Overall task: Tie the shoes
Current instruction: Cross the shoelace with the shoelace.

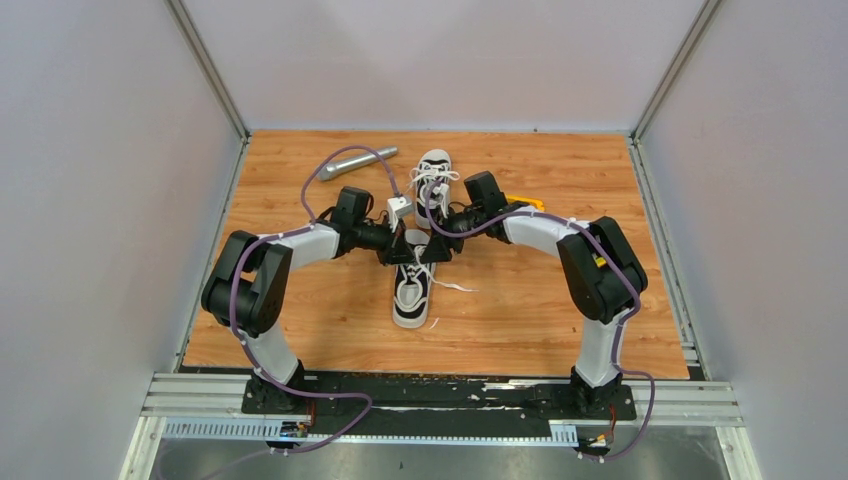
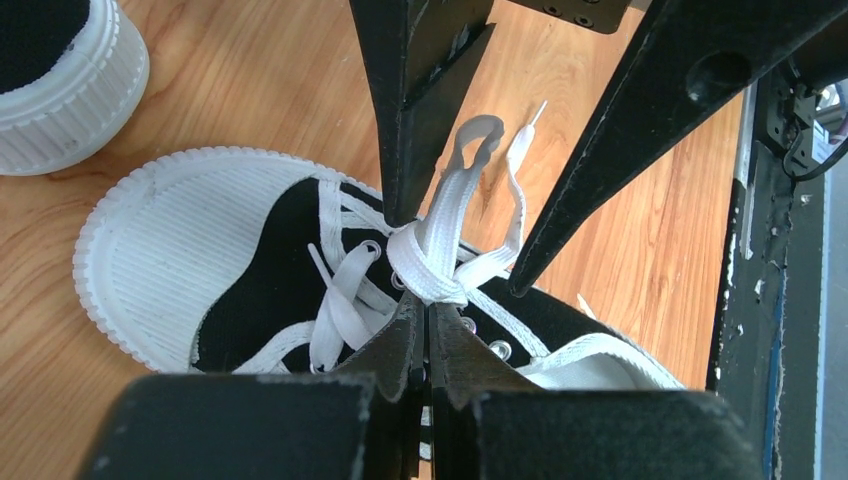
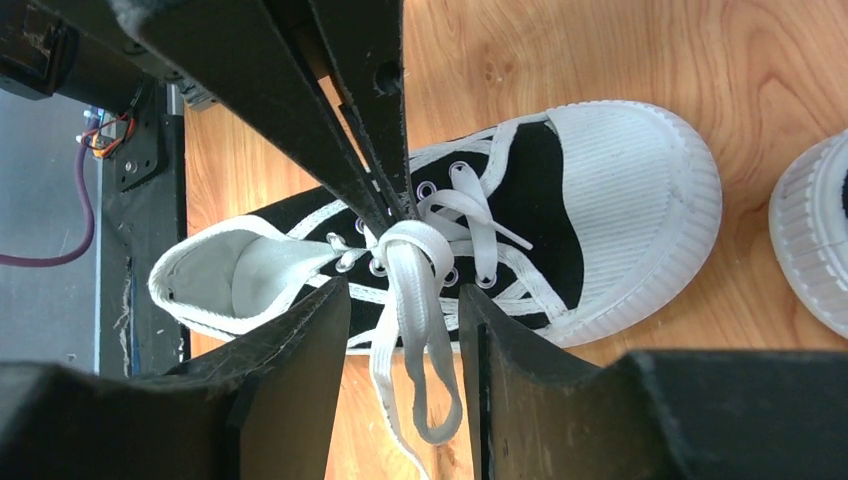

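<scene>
The near shoe (image 1: 411, 291) lies mid-table, toe toward the back; its white toe cap shows in the left wrist view (image 2: 150, 260) and the right wrist view (image 3: 630, 200). The far shoe (image 1: 433, 172) lies behind it. My left gripper (image 2: 428, 308) is shut at the lace knot (image 2: 430, 265) over the near shoe's eyelets, with a lace pinched between its jaws. My right gripper (image 3: 405, 290) is open, and a lace loop (image 3: 425, 400) hangs between its fingers without being pinched. Both grippers meet over the near shoe's laces (image 1: 418, 248).
A grey metal cylinder (image 1: 355, 162) lies at the back left. A yellow object (image 1: 527, 203) shows behind the right arm. A loose lace end (image 1: 455, 287) trails right of the near shoe. Enclosure walls and aluminium rails border the wooden table (image 1: 300, 320).
</scene>
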`<state>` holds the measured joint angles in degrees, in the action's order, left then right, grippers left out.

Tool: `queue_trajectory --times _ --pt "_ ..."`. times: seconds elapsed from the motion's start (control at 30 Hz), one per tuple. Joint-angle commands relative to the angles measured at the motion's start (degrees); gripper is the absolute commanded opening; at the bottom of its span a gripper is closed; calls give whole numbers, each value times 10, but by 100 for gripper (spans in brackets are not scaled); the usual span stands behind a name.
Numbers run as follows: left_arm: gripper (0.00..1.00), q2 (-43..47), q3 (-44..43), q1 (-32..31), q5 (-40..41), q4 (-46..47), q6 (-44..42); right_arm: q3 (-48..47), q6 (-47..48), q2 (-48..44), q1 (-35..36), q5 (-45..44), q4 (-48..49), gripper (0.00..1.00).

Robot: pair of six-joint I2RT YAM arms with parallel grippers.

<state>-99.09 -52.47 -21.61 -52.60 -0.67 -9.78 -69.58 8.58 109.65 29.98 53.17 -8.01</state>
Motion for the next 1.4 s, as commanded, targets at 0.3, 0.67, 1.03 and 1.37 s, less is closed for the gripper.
queue_trajectory --times 0.3,0.67,1.03,1.37 --pt "0 25 -17 13 -43 0 -33 -55 154 7 2 32 -55 46" --pt "0 12 -2 20 -82 77 29 -6 308 -79 -33 23 -172 48" --pt "0 12 6 21 -96 54 9 -98 326 29 -27 100 -151 58" --pt "0 14 -7 21 -88 -4 -48 -127 305 70 -6 164 -151 47"
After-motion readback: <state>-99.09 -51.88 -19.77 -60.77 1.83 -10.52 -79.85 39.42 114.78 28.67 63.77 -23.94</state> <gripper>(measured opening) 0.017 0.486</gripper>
